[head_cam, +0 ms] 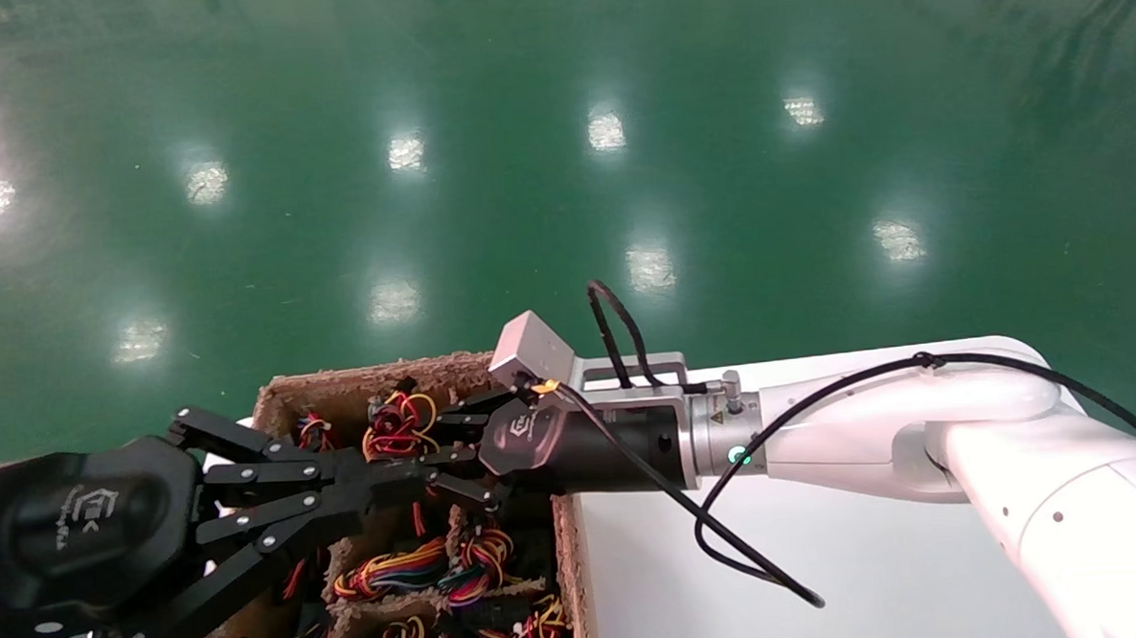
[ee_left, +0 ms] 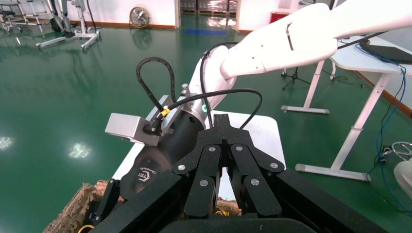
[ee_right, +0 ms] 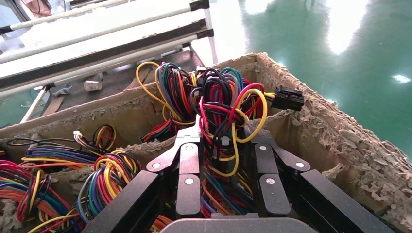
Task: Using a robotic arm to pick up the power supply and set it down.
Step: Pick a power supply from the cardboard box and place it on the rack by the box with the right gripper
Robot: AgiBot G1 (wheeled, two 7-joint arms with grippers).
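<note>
head view: the right gripper (head_cam: 421,460) is seen inside the box (head_cam: 341,391), over the wires (head_cam: 395,427). left wrist view: the left gripper (ee_left: 224,127), fingers together, is held above the box. right wrist view: the right fingers (ee_right: 187,167) are parted around a wire bundle (ee_right: 223,111); the power supply's casing is hidden, so the bundle should be clamped squarely and lifted slowly.

Looks like a factory floor or robotics workshop: glossy green epoxy floor (head_cam: 559,118) mirroring ceiling lights, white folding-leg tables (ee_left: 362,87) off to the side of it, a pedestal fan (ee_left: 139,16) by the far wall, equipment stands (ee_left: 73,24) nearby.
</note>
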